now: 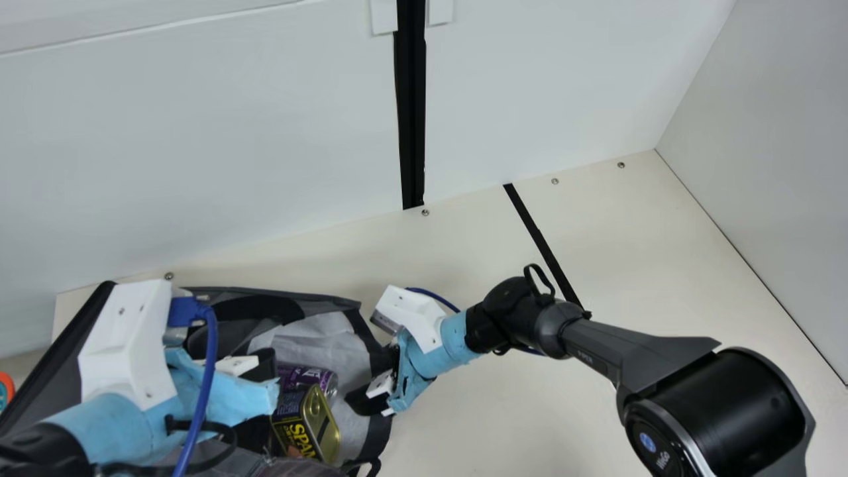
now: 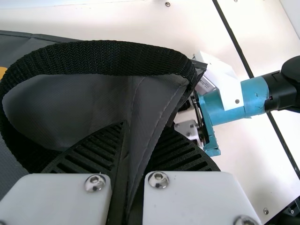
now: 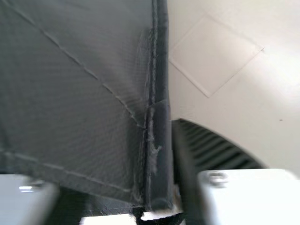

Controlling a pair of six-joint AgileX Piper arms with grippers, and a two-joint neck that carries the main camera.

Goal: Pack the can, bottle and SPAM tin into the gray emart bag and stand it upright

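The left gripper (image 2: 141,126) pinched a fold of the gray emart bag (image 1: 324,344), on the left of the table. The can (image 1: 311,377) and SPAM tin (image 1: 308,427) were inside, so standing the bag up seemed the job. The right gripper (image 1: 379,379) had its fingers apart around the rim; it likely needed to squeeze, then lift. Open table (image 1: 503,411) lay to the right.
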